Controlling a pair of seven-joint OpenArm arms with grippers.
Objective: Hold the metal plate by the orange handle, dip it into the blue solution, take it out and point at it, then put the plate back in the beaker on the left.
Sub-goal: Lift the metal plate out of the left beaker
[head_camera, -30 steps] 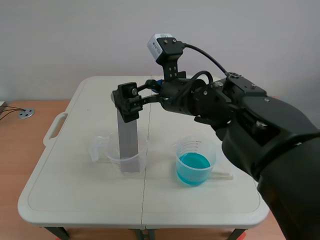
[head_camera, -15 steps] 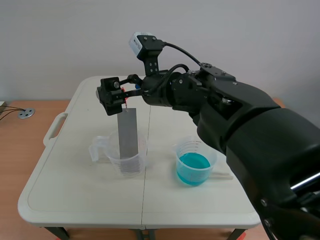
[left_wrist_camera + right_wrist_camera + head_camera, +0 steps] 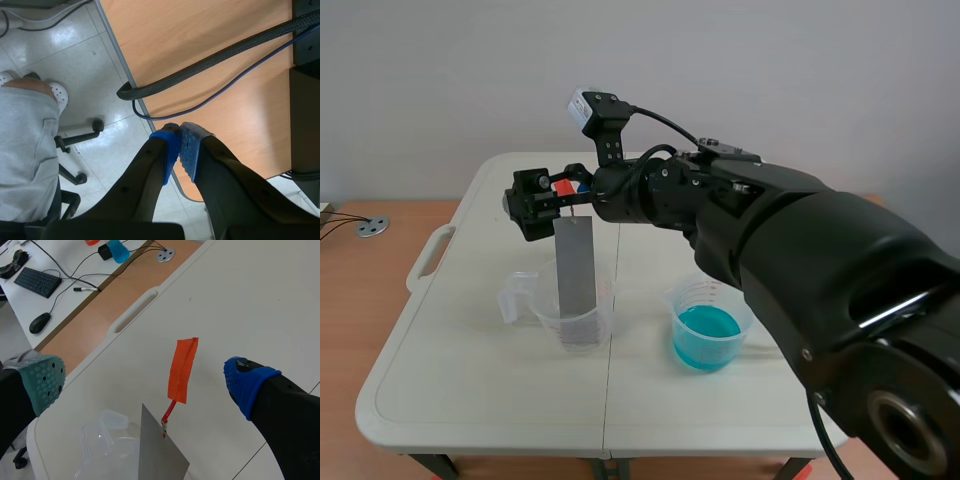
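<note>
Two beakers stand on the one white table [image 3: 470, 390]: one clear beaker [image 3: 575, 318] and one beaker of blue solution [image 3: 708, 325]. There is one metal plate [image 3: 576, 268], carrying one orange handle [image 3: 183, 369]. Two hands show, the right hand [image 3: 147, 382] and the left hand [image 3: 180, 150], each with two fingers. Beyond the table lie one keyboard [image 3: 37, 282], one mouse [image 3: 39, 322] and one round metal grommet [image 3: 165, 255]. Ahead of the left hand run two cables: one braided black cable [image 3: 210, 62] and one thin blue cable [image 3: 160, 118].
</note>
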